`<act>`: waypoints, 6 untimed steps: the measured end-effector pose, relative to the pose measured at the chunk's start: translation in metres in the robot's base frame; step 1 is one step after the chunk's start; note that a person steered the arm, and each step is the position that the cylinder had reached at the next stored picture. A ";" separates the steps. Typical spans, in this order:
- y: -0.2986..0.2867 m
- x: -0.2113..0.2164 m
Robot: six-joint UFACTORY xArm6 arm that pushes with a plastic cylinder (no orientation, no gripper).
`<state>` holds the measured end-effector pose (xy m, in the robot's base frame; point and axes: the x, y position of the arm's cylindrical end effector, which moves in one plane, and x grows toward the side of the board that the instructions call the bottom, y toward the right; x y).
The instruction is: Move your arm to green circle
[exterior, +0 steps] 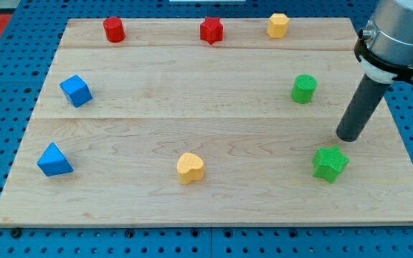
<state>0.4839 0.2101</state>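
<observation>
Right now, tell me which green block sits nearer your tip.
The green star, just below my tip. The green circle sits farther off, up and to the view's left.

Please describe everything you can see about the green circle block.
The green circle is a short upright cylinder of bright green, plastic-looking material with a smooth side. It stands on the wooden board, at the view's right, above the green star. Nothing touches it. My tip rests lower right of it, apart.

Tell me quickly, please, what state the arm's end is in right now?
My tip: a bare rod with no claw, holding nothing, touching no block; it sits between the green circle and the green star, toward the view's right.
</observation>
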 end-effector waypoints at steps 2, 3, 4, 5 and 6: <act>0.000 0.000; 0.000 0.000; 0.000 0.000; 0.000 -0.006; 0.006 -0.025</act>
